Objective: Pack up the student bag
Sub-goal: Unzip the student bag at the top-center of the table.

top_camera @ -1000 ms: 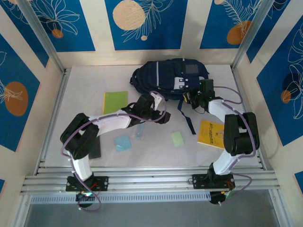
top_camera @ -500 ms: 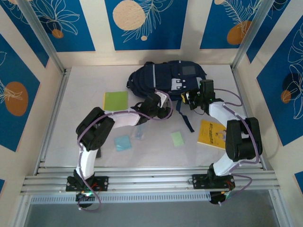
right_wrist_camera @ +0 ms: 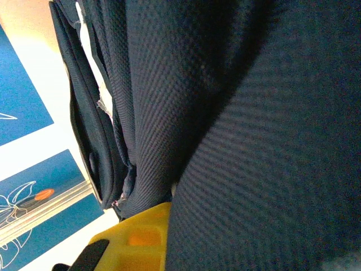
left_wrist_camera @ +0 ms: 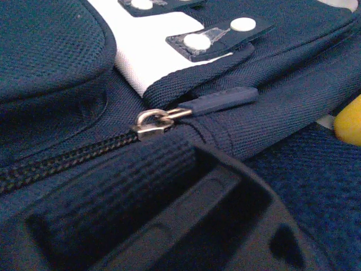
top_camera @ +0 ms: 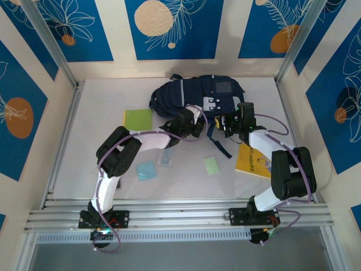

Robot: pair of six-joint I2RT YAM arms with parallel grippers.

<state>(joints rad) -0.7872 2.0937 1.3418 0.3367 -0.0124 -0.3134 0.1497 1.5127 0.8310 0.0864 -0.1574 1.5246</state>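
Student bag: lies at 12 o'clock on the table, pale pocket patch facing up.
Left gripper: against the bag's 6 o'clock edge; whether its jaws are apart or together cannot be told.
Zipper pull: metal slider with a navy tab, just beyond the left finger.
Right gripper: at the bag's 4 o'clock, pressed into navy fabric; grip cannot be told.
Yellow book: table's 4 o'clock.
Green sheet: table's 10 o'clock.
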